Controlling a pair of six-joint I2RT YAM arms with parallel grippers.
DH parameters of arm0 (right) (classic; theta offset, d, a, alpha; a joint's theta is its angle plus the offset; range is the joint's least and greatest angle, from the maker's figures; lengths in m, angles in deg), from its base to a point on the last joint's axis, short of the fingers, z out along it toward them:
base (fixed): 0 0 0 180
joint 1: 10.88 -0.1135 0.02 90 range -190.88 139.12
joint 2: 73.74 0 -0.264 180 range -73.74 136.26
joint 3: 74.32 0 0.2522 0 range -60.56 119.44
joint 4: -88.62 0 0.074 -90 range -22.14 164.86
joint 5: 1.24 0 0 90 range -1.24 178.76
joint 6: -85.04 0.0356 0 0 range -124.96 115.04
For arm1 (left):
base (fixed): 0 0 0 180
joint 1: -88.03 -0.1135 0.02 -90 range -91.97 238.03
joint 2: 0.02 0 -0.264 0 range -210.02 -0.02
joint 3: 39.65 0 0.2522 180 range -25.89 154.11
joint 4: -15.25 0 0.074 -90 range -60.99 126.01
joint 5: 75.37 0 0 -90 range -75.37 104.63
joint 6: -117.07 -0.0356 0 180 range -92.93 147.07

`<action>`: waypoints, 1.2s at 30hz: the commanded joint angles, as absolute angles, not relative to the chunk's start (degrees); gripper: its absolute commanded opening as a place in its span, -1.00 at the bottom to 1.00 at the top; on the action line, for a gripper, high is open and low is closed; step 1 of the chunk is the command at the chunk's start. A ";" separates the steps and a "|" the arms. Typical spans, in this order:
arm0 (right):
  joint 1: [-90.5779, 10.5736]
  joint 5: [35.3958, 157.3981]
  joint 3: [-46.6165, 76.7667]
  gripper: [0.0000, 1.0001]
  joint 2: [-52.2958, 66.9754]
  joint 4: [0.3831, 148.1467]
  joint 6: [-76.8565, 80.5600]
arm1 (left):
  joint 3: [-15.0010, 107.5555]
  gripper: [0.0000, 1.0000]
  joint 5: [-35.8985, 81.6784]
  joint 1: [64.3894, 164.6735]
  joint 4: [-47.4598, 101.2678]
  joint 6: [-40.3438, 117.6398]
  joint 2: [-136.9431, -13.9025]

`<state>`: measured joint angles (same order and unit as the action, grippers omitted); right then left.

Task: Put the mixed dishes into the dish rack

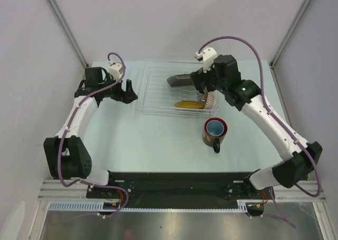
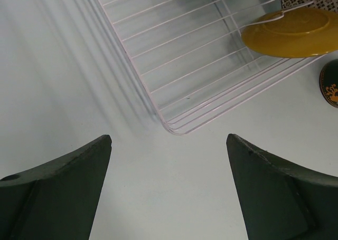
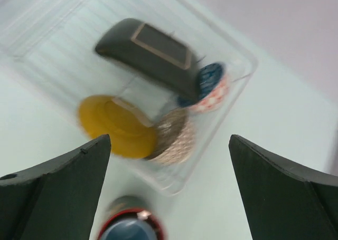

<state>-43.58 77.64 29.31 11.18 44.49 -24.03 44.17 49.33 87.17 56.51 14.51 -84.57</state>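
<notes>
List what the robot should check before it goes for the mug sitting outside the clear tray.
1. Mug upright on the table, outside the rack: ok.
2. Right jaws open and empty above the rack: ok.
3. Left jaws open, beside the rack's near corner, clear of the mug: ok.
4. Free room in the rack left of the yellow plate and dark plate: ok.
5. Bowl resting steadily in the rack: cannot tell, partly hidden and blurred.

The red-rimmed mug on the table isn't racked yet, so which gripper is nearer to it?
Right. The right gripper hovers open over the dish rack's right end, just beyond the red-rimmed mug; the left gripper sits off the rack's far left side.
</notes>
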 commanded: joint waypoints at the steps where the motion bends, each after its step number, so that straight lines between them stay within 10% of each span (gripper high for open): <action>1: -39.97 91.82 21.55 0.99 4.60 34.87 -0.06 | 43.89 0.91 49.87 87.33 57.22 13.45 -80.79; 8: -46.30 70.93 11.52 0.99 -3.66 29.68 11.71 | 41.96 0.91 49.78 87.42 56.87 14.15 -77.98; 19: -39.60 92.18 3.78 0.97 -10.11 33.73 27.91 | 40.99 0.93 49.61 87.42 57.57 13.88 -73.93; 23: -46.98 79.74 5.35 0.00 -4.93 29.00 25.89 | 40.99 0.92 49.43 87.33 58.28 13.88 -73.14; 28: -53.93 71.02 5.80 0.18 -1.32 25.56 27.64 | 39.94 0.92 48.64 87.42 58.28 13.18 -72.26; 36: -53.95 67.40 5.89 -0.23 0.35 24.32 27.12 | 39.15 0.93 49.08 87.42 57.57 13.71 -72.18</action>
<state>-54.69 72.42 4.91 0.04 25.26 26.59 39.67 49.11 87.17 58.70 14.45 -74.19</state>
